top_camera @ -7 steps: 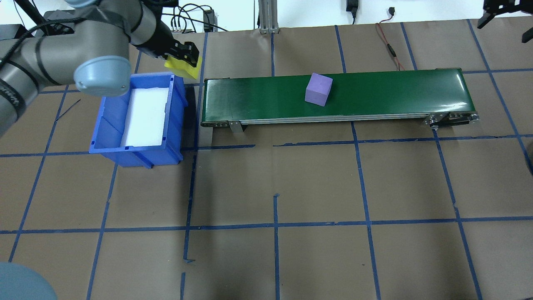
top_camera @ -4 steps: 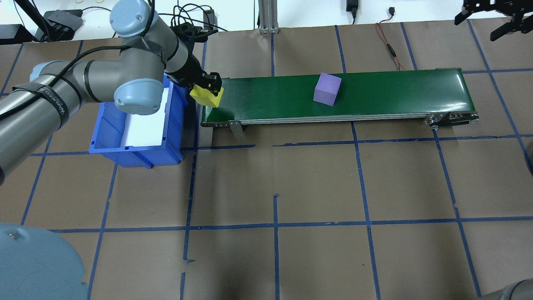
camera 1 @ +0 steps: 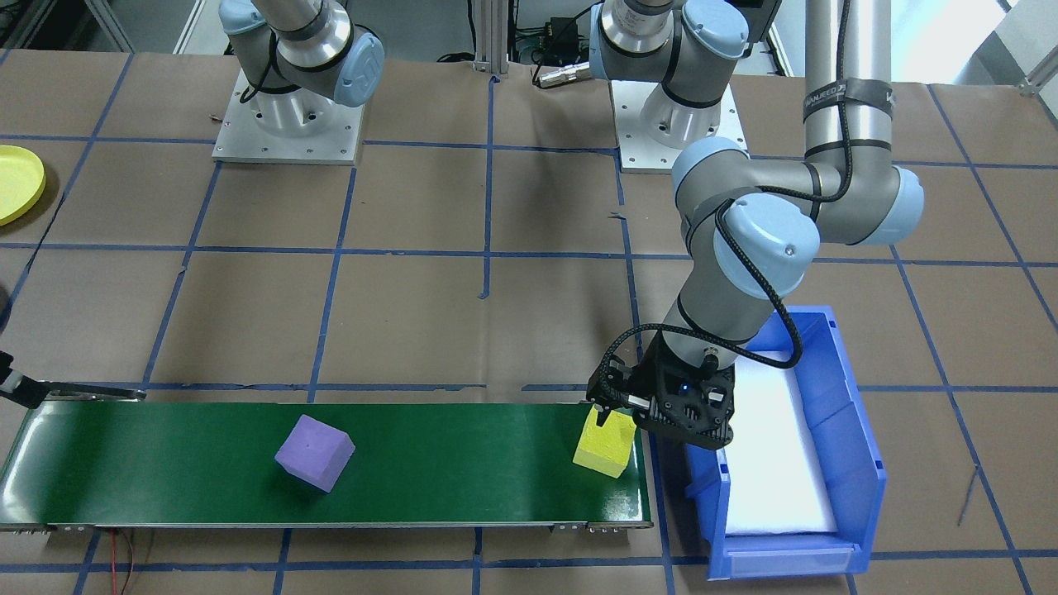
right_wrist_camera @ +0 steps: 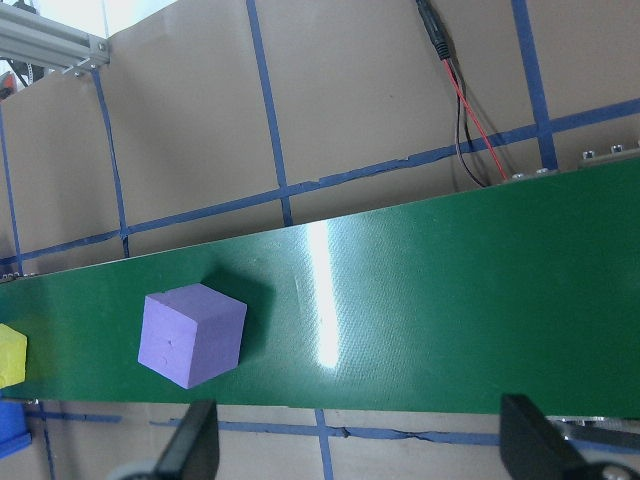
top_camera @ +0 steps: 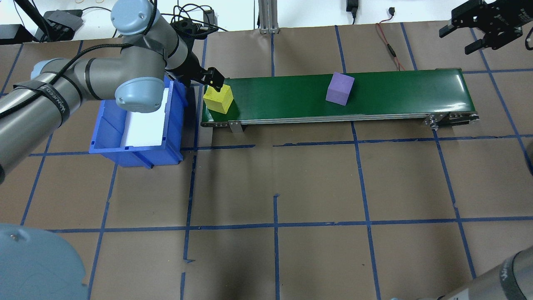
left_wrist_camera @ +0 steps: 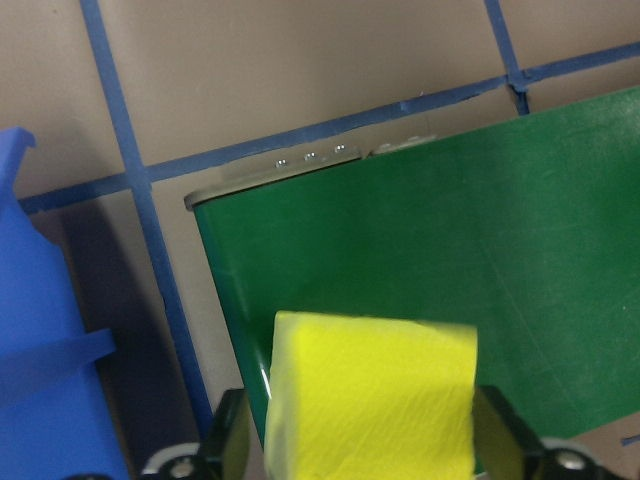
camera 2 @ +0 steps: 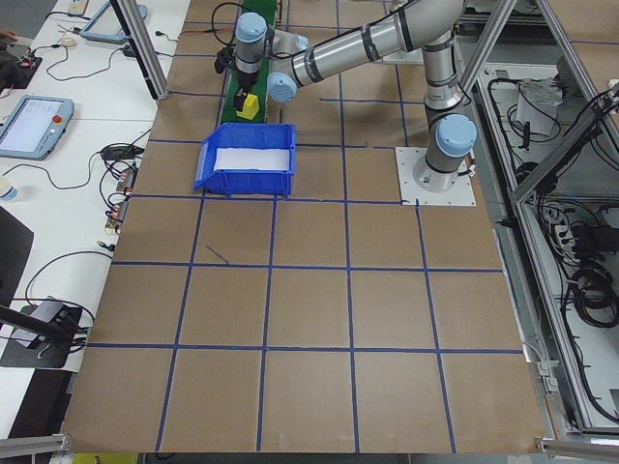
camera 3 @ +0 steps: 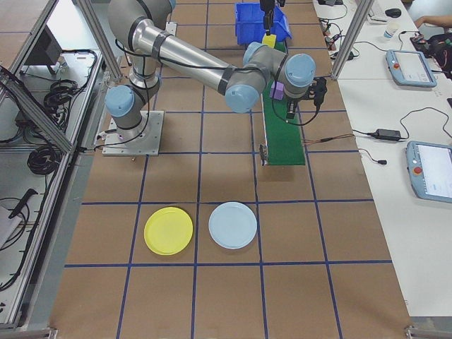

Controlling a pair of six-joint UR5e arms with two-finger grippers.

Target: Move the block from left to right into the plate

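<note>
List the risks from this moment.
1. The yellow block sits at the very end of the belt; a nudge from the left gripper may tip it off toward the bin.
2. The purple block could pass the right gripper before it descends.

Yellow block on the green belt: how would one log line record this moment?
left end effector: at yellow block | yellow block: on belt end beside blue bin | purple block: mid-belt | right end effector: open, hovering
</note>
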